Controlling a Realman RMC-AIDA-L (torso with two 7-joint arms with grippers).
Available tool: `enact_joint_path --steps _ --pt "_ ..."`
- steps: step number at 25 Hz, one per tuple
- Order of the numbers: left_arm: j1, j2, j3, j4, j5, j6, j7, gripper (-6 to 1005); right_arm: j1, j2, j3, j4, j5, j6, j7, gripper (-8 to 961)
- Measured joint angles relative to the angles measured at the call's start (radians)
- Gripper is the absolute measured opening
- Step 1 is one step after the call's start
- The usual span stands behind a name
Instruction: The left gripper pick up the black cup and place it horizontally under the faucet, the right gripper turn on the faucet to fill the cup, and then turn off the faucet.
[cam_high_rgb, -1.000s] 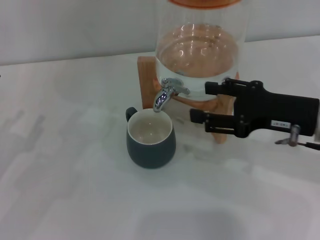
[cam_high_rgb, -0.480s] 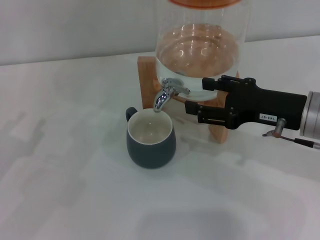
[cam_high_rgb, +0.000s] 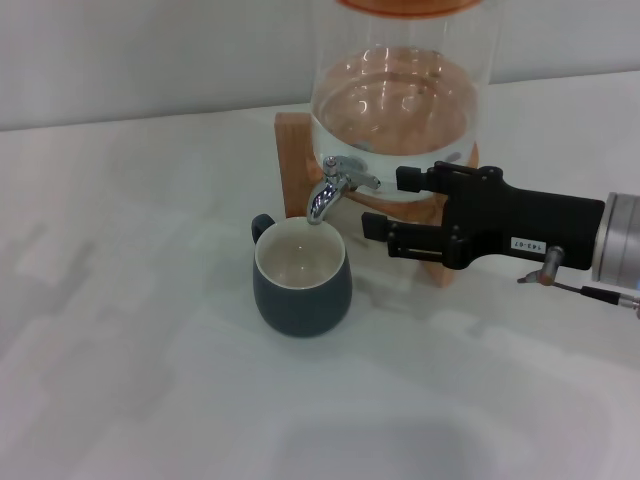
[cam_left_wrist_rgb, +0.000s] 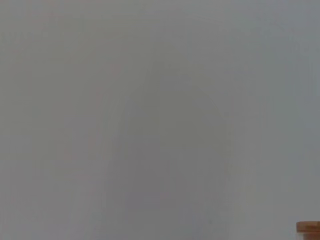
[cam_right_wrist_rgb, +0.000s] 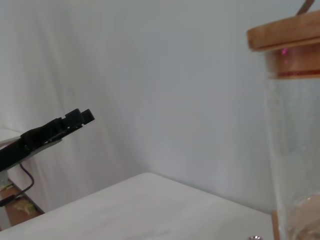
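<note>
**Right gripper beside the faucet, cup standing under the spout**

The dark teal cup (cam_high_rgb: 301, 277) stands upright on the white table (cam_high_rgb: 130, 330), its cream inside facing up and its small loop handle turned to the far left. It sits directly below the down-curved spout of the faucet (cam_high_rgb: 335, 186), near but not touching it. No stream of water can be made out between spout and cup.

The faucet juts from the near side of the glass dispenser (cam_high_rgb: 400, 95), which holds water and rests on a wooden stand (cam_high_rgb: 296, 160) at the far side of the table.

The right gripper (cam_high_rgb: 383, 204) reaches in from the right, level with the faucet. Its two parallel fingers are spread apart, one farther and one nearer, holding nothing, and their tips lie just right of the faucet's lever without clear contact. A white label with digits shows on its black body.

The left gripper does not appear in the head view; the left wrist view shows only a plain pale surface and a bit of wood at the lower right corner, so I cannot tell how its fingers stand. In the right wrist view the dispenser's wooden lid (cam_right_wrist_rgb: 285, 32) shows against a white wall, and a black arm part stands far off.
</note>
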Motion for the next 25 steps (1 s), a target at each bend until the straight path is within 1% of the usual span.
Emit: enact_joint_path --steps 2,14,25 --pt "0.001 0.0 0.0 -0.001 -0.002 0.0 0.0 768 0.006 0.0 -0.007 0.004 0.0 -0.01 0.0 783" --pt "0.026 0.002 0.0 -0.001 -0.012 -0.003 -0.001 769 0.04 0.0 -0.063 0.007 0.002 -0.06 0.006 782" --pt "0.028 0.002 0.0 0.0 -0.012 -0.001 0.001 770 0.046 0.0 -0.068 0.004 0.002 0.019 0.0 783"
